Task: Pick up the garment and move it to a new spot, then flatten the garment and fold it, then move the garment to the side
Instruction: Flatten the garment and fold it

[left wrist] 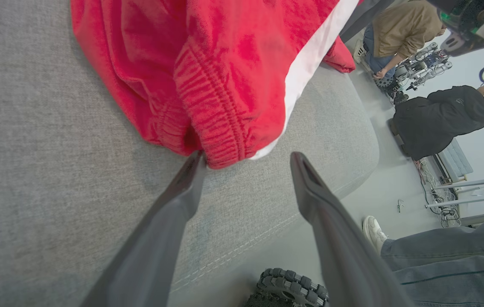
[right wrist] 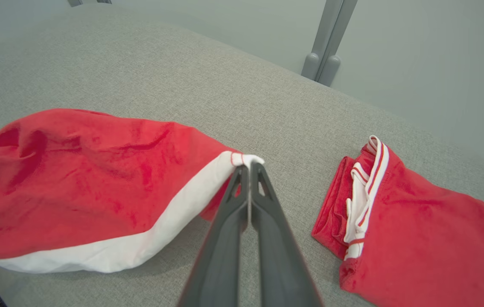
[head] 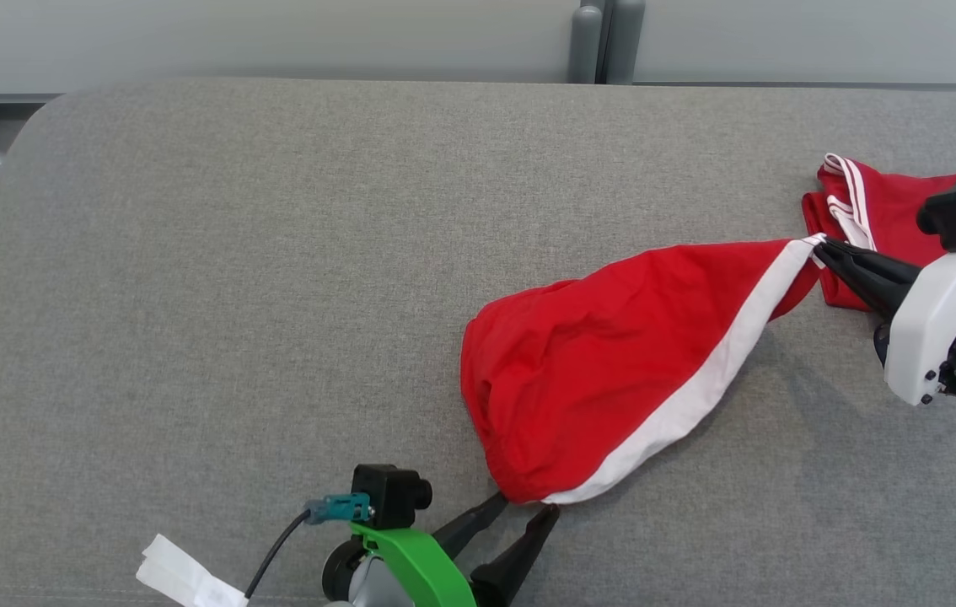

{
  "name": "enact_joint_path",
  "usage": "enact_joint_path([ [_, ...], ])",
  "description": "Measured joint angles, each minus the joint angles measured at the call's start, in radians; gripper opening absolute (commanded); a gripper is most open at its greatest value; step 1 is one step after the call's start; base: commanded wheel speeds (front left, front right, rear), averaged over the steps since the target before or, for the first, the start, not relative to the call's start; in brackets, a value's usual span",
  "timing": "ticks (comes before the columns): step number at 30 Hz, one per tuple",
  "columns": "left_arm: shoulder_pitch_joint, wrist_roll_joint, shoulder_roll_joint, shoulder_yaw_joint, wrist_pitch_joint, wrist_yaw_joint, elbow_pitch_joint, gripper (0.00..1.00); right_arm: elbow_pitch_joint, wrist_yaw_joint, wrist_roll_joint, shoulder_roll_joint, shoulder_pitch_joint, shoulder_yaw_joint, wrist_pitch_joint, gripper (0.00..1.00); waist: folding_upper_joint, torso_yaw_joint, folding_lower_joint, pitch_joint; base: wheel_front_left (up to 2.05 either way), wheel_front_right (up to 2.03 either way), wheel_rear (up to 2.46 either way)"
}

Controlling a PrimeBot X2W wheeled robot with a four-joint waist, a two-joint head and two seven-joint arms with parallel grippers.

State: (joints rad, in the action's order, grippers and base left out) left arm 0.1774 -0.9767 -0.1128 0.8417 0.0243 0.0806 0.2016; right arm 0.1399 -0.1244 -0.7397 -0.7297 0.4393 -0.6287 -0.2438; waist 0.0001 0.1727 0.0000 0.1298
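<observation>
We hold the soft, light red garment (head: 613, 371), sagging on the tabletop (head: 191, 253) just beside the folded red shorts (head: 883, 202), by its white-striped corner in our right gripper (head: 822, 245), fingers (right wrist: 267, 221) clamped together, while our left gripper (head: 524, 504), fingers wide, suits the bunched elastic waistband (left wrist: 220, 123) farthest from those shorts.

The head view looks steeply down from above on the broad grey fabric-covered table (head: 233, 253). The left wrist view sits low, very near the red cloth garment with a white stripe (left wrist: 233, 64), facing past the table's edge into the room. The right wrist view faces across the tabletop toward the pale wall (right wrist: 438, 64); all three share that garment.
</observation>
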Motion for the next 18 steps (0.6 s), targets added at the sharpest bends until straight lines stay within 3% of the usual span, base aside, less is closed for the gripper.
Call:
enact_joint_path([
  [18,0.041,0.022,0.031,0.044,-0.062,0.026,0.114,1.0,-0.091,0.002,-0.019,-0.044,-0.003,0.017,-0.049,0.0,0.0,-0.008,0.0,0.019,0.0,0.0,0.0],
])
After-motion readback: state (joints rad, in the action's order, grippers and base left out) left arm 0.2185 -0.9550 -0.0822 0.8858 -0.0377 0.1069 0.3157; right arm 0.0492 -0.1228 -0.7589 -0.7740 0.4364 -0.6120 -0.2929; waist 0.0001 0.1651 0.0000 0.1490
